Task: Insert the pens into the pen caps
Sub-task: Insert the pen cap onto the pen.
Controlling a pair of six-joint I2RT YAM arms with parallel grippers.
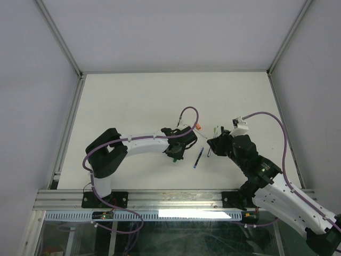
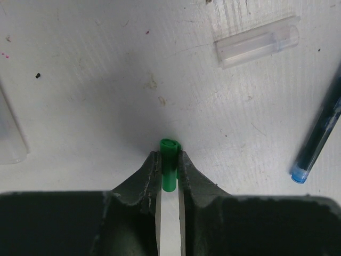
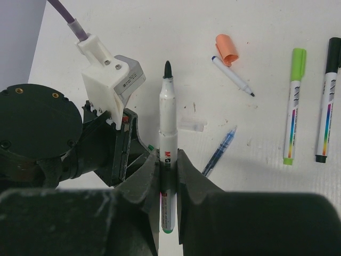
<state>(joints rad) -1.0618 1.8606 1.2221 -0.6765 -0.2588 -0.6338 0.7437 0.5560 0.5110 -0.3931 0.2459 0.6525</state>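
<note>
1. White tabletop point(image 1: 133, 101), scuffed and ink-flecked, boxed in by grey panels on a metal frame. Both arms reach in to meet near its middle.
2. The left hand point(image 2: 169, 156) is clenched on a green cap point(image 2: 169, 166), pinched across its sides just above the surface. One end pokes out past the fingertips.
3. The right hand point(image 3: 169, 160), just right of the left one, grasps an uncapped pen point(image 3: 168, 114) by its white barrel. The dark tip sticks well out ahead of the fingers, beside the left hand's housing and apart from it.
4. A blue pen point(image 1: 199, 158) lies loose on the near side between the hands, with a clear cap point(image 2: 258, 41) near it. Farther off, an orange cap point(image 3: 227, 48) sits just beside a thin white pen point(image 3: 233, 76). Right of those lie a light-green marker point(image 3: 293, 106) and a black marker point(image 3: 327, 101), side by side.
5. Tip and cap are not yet lined up. I cannot tell for certain which end of the cap is the mouth. If the pen is pushed against the closed end or the rim, the nib would smear or bend rather than seat.
6. The cap is held by a narrow pinch only. An off-axis push could swivel it or slide it back through the fingers.
7. The pen is gripped far from its tip, so sideways contact could lever it askew.
8. A low approach risks knocking the blue pen or the clear cap.
</note>
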